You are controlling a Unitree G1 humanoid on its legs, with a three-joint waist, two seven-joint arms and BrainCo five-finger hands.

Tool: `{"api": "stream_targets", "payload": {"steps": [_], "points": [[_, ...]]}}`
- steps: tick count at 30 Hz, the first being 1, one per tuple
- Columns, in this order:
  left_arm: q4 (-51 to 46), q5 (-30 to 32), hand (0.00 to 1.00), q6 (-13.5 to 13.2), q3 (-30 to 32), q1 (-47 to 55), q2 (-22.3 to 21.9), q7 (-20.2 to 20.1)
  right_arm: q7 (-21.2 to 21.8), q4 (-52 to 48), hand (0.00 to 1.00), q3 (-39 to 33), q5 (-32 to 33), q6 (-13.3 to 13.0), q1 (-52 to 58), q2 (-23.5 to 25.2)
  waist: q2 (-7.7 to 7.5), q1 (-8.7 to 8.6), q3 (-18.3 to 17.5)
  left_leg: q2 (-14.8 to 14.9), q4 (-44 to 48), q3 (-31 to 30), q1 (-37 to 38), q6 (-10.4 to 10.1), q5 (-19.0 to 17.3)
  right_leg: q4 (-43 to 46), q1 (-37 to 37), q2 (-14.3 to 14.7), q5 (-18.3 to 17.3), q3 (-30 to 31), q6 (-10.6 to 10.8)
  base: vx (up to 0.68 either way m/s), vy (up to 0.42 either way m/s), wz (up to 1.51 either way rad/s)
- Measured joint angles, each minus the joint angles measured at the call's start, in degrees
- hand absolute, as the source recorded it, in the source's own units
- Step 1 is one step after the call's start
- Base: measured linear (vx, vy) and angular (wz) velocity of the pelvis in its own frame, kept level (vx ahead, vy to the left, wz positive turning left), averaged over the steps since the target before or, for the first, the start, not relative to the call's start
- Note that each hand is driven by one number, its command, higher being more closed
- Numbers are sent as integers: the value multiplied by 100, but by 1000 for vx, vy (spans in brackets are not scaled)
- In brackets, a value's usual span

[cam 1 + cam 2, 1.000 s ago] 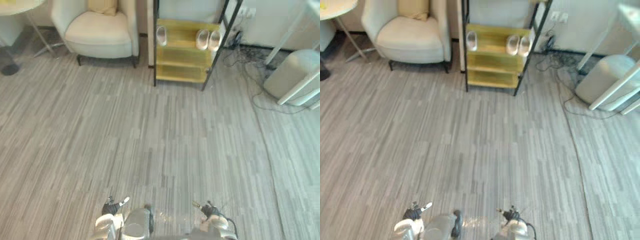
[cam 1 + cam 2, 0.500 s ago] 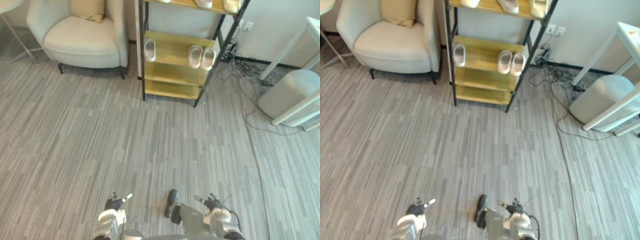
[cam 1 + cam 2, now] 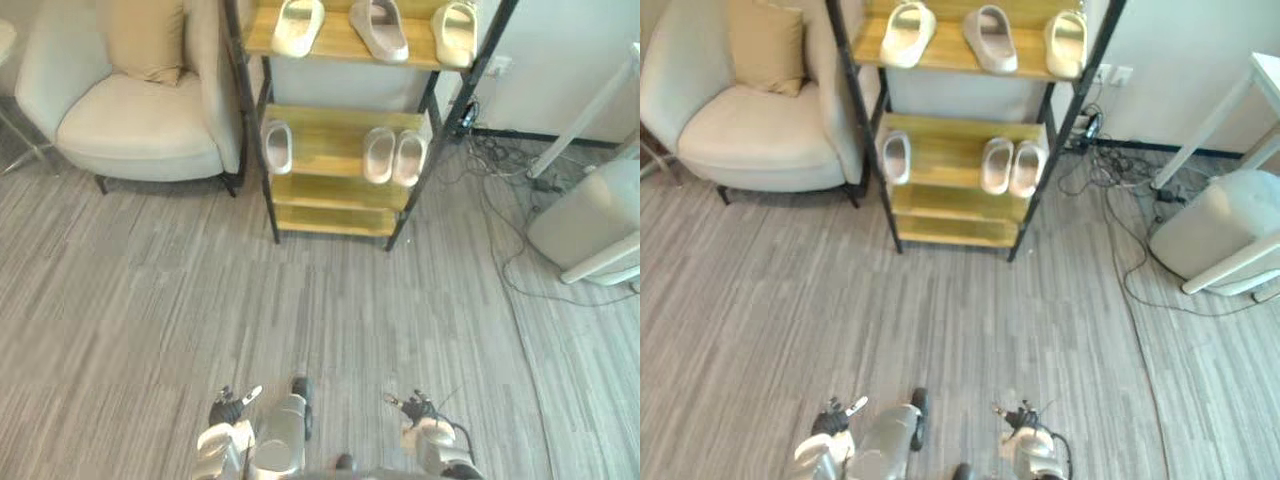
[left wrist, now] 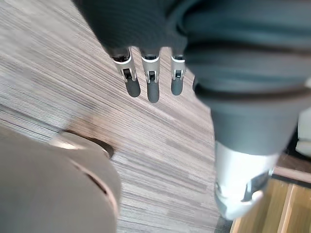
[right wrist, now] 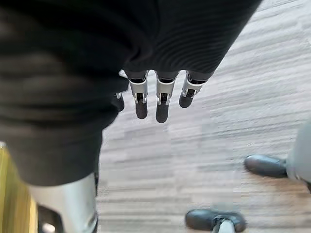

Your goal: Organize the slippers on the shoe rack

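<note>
Six pale closed-toed slippers (image 3: 378,155) lie on one black-framed yellow wooden shoe rack (image 3: 330,128). My left hand (image 4: 151,88) and right hand (image 5: 162,106) keep fingers straight and hold nothing.

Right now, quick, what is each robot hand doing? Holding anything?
Left hand: open, fingers straight, holding nothing.
Right hand: open, fingers straight, holding nothing.

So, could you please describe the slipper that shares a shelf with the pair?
Find the black-framed shoe rack beside the cream armchair. On the shelf under its three slippers, the lone slipper lies far left, apart from the pair at the right.
</note>
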Motion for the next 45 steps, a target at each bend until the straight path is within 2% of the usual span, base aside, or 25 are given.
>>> {"api": "stream_targets", "payload": {"steps": [2,4,5,7,9,11,12,14,15,17,18,19,21,22,25,26,27,28,29,30,35,38,41,42,45], "points": [[147,12,0,57,-282,-98,59,-39,23,-11,0,45,-3,0,177,-2,-8,-88,24,-108,68,-69,530,84,-332,2204,-692,-338,357,-119,364,494,168,22],[150,20,0,65,-358,-134,49,-42,60,-165,0,24,-35,-6,361,-8,10,-196,38,-161,7,-289,1148,130,-583,3343,-1172,-634,298,-401,247,512,103,57],[147,14,0,65,-349,-145,49,-43,60,-213,0,6,-54,-12,359,-6,25,-234,47,-136,-67,-361,1292,133,-639,3329,-1292,-696,262,-540,183,407,31,60],[144,8,0,65,-335,-207,20,-43,73,-246,0,-104,-182,-59,355,6,5,-283,43,-32,-258,-528,1672,91,-766,2712,-1619,-781,212,-920,96,362,-8,44],[163,10,0,76,-274,-239,-11,-42,73,-224,0,-202,-214,-87,268,5,15,-296,58,97,-462,-647,1989,26,-884,1407,-1864,-612,312,-1042,10,448,-56,25],[183,14,0,87,-226,-234,-51,-39,73,-180,0,-222,-214,-72,221,1,16,-311,59,108,-722,-754,2234,-78,-941,-88,-1850,-408,720,-846,-48,385,-102,41],[207,14,0,89,-197,-233,-65,-39,76,-154,0,-223,-212,-71,183,-1,1,-340,52,85,-804,-889,2397,-223,-1040,-611,-1836,-355,1073,-642,-94,422,-185,70],[207,11,0,75,-97,-227,-80,-28,97,-109,0,-215,-213,-42,183,7,-11,-363,28,108,-853,-1196,2585,-344,-1266,-873,-1728,-295,1486,-601,-341,492,-254,86],[229,12,0,67,0,-188,-134,-21,118,-43,0,-218,-213,-38,184,-41,67,-383,-44,283,-837,-1361,2647,-443,-1370,-755,-1693,-177,1622,-653,-397,547,-280,88],[255,16,0,65,134,-206,-231,-26,113,17,0,-189,-210,-23,87,-44,308,-424,-113,511,274,-1589,2097,-487,-1352,-859,-1489,-1,1401,-1055,-526,614,-326,74],[257,16,0,89,280,-195,-320,-25,117,-2,0,-145,-209,-25,79,-122,434,-430,-53,567,1423,-1561,1615,-623,-1138,-1037,-1237,115,1317,-1124,-595,463,-252,36],[230,22,0,111,324,-188,-341,-31,113,1,0,-119,-199,3,81,-112,511,-370,-12,670,2561,-1550,1114,-622,-827,-1235,-933,197,1270,-1103,-661,430,-169,7],[234,61,0,111,232,-185,-236,-39,97,-1,0,-95,-149,12,87,-74,464,-308,90,897,3480,-1190,594,-592,-924,-1501,-321,243,1192,-1052,-737,402,-117,-5],[190,60,0,110,170,-189,-191,-39,85,0,0,-96,-143,12,121,-71,408,-296,120,947,3499,-1085,436,-644,-994,-1606,-128,222,1192,-1036,-737,343,-96,-8],[46,58,0,98,-47,-168,-135,-47,-10,-28,0,-133,-98,7,108,-159,305,-272,125,1012,2030,-662,42,-788,-1033,-1942,312,54,1099,-1039,-564,275,24,-19],[50,59,0,103,-93,-166,-172,-45,-21,-33,0,-135,-97,-14,115,-229,403,-281,94,1009,1039,-643,-42,-772,-701,-1975,365,66,1038,-1042,-438,247,200,-11],[58,60,0,104,-123,-164,-197,-46,-22,-34,0,-136,-96,-14,113,-250,458,-281,62,1008,704,-648,-59,-766,-507,-1968,366,76,1010,-1043,-392,304,264,-3],[114,61,0,100,-203,-194,-143,-58,-25,-7,0,-136,-96,32,167,-199,375,-244,50,802,267,-679,108,-824,9,-1952,429,-61,954,-960,-211,293,245,17],[119,64,0,89,-224,-185,-48,-50,-18,-13,0,-108,-98,30,218,-71,181,-274,19,590,-4,-646,204,-731,106,-1996,417,-237,955,-955,-158,240,165,21],[130,67,0,84,-239,-188,-7,-54,-12,2,0,-100,-99,43,231,-5,99,-279,8,498,-41,-591,225,-693,110,-2044,437,-349,985,-956,-100,182,115,19],[265,111,0,105,-182,-133,-5,-53,6,-24,0,-87,-127,35,115,6,122,-214,-6,466,188,-166,523,-484,-179,-1983,563,-530,1149,-658,80,143,142,-36],[331,144,0,107,-192,-134,-33,-80,50,-19,0,-33,-217,48,152,8,217,-200,-13,635,104,59,793,-448,-417,-778,-3,-573,1131,-436,91,-20,126,-63],[373,193,0,113,-210,-91,41,-76,122,-40,0,77,-229,50,295,-1,161,-260,-36,517,-21,240,1092,-352,-496,555,-590,-910,1074,-401,79,-37,92,-21],[372,218,0,110,-212,-56,64,-69,128,-4,0,86,-229,69,310,3,100,-292,-102,456,-75,241,1187,-341,-551,570,-530,-971,938,-430,80,19,13,10],[385,231,0,110,-210,-46,65,-52,123,37,0,77,-228,64,361,1,76,-300,-216,412,-89,155,1105,-444,-532,-355,-248,-837,941,-450,34,39,-32,12]]}}
